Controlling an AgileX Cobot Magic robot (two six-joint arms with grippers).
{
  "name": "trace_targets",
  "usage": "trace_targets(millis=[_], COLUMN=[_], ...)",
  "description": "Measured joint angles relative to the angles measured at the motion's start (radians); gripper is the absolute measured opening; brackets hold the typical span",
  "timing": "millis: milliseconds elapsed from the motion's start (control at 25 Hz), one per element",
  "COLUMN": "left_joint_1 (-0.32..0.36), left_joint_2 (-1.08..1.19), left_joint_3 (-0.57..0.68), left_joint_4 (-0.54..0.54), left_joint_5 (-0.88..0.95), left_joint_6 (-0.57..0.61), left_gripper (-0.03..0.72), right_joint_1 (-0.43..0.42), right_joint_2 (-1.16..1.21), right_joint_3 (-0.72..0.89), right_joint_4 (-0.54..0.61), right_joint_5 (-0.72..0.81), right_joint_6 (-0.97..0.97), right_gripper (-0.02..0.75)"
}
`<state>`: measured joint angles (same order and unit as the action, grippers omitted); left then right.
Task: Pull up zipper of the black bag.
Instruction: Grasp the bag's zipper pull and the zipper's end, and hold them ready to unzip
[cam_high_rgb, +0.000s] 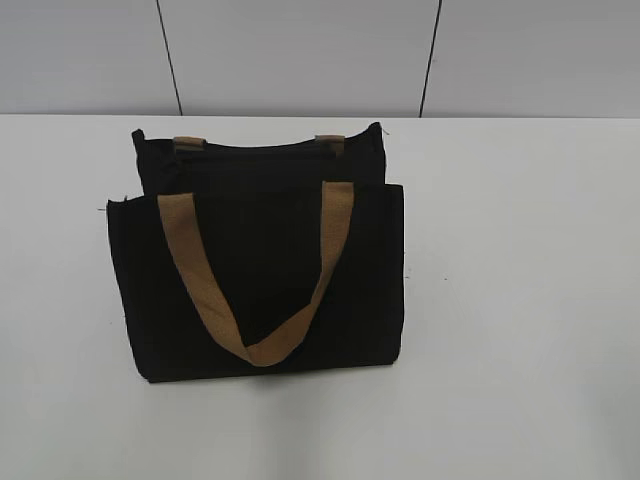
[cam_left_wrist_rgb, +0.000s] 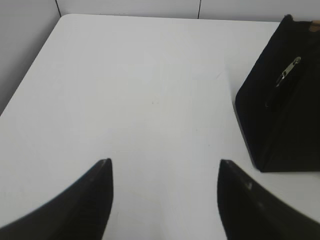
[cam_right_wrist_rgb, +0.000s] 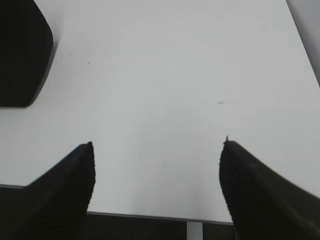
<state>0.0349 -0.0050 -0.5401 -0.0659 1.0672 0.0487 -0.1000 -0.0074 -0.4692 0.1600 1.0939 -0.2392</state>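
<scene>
On the bag's end panel, near its top edge, you find the zipper (cam_left_wrist_rgb: 288, 71): a small silver-grey pull tab lying slantwise along a dark zip line, seen only in the left wrist view. From the exterior view you cannot make the tab out at all; the top of the bag is just dark fabric there.

Around it stands the black bag (cam_high_rgb: 262, 265), upright on the white table (cam_high_rgb: 520, 330), roughly in the middle and a little toward the left side of the exterior view. Your front pocket panel faces the camera, and one tan webbing handle (cam_high_rgb: 260, 275) droops down over it in a loose V, while the stubs of the second handle (cam_high_rgb: 188, 143) peek up at the bag's rear top edge.

Your left gripper (cam_left_wrist_rgb: 165, 180) hangs above bare tabletop, well apart from the bag, which sits off to the upper right of its view. Its two dark fingers (cam_left_wrist_rgb: 95, 200) are spread wide with nothing between them.

Your right gripper (cam_right_wrist_rgb: 157, 160) sits near the table's front edge, also spread wide and holding nothing, with only a corner of the bag showing at the upper left of its view. Neither arm appears in the exterior view. Behind the table you see a pale panelled wall (cam_high_rgb: 300, 50).
</scene>
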Motion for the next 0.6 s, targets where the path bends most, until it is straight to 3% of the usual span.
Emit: trace_targets(millis=[600], left_joint_1=[0.0], left_joint_2=[0.0], left_joint_3=[0.0], left_joint_4=[0.0], left_joint_5=[0.0], left_joint_6=[0.0], left_gripper=[0.489], right_joint_1=[0.0], right_joint_2=[0.0], right_joint_3=[0.0], right_joint_4=[0.0], right_joint_5=[0.0], right_joint_6=[0.0], right_gripper=[0.589])
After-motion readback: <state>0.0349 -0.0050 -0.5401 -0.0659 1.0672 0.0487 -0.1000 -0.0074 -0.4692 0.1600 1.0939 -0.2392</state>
